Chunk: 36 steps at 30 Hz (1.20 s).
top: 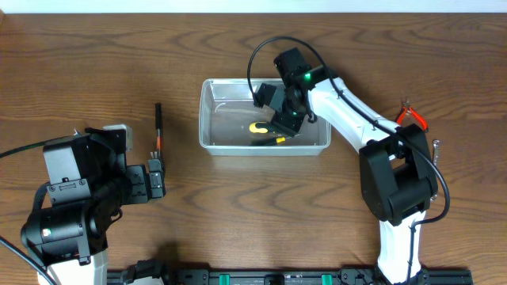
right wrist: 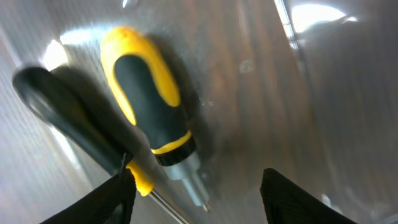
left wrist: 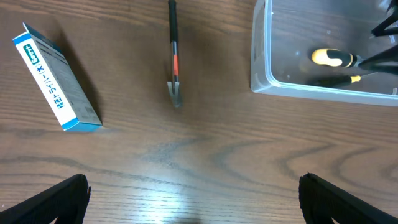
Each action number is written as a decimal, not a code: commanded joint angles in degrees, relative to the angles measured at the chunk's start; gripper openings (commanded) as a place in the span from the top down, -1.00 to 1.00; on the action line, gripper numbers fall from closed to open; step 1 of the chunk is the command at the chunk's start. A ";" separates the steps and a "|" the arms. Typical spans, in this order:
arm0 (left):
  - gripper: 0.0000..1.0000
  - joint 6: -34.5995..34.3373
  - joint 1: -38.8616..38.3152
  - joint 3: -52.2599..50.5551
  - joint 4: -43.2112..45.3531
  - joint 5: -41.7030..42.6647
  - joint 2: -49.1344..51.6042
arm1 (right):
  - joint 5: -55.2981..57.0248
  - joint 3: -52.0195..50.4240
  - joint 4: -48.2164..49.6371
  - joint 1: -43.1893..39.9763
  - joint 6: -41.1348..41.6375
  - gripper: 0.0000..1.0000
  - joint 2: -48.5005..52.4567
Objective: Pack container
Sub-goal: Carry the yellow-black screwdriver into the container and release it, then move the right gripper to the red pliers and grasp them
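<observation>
Left: blue-and-white box (left wrist: 56, 78) and black tool with orange band (left wrist: 174, 53) lie loose on the table (top: 79, 63), both outside the container, so probably pending. My left gripper (top: 156, 180) hovers high just short of them, fingers wide apart, nothing between them (staged for a pick, I'd guess). Centre: container (top: 207, 119) sits mid-table, open top, reachable by both arms. Inside, a yellow-black screwdriver (right wrist: 149, 112) lies flat on its floor against a second black-handled tool (right wrist: 62, 118). My right gripper (right wrist: 199, 199) is dipped into the container just above them, fingers (right wrist: 115, 199) spread, straddling the screwdriver's tip end, clamping nothing; contact unclear. Far right: red-handled pliers (top: 412, 119) on the table, unpacked.
</observation>
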 commanded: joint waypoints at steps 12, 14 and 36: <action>-0.96 1.05 -0.17 1.11 -0.09 -0.28 -0.11 | 18.58 14.99 -13.64 -16.74 53.27 -0.98 -24.33; -0.96 1.05 -0.17 1.11 -0.09 -0.28 -0.11 | 18.56 14.97 -17.97 -21.46 60.43 -0.99 -24.57; -0.96 1.03 -0.17 1.11 -0.09 -0.28 -0.11 | 11.96 10.12 -20.76 -35.98 59.47 -0.98 1.16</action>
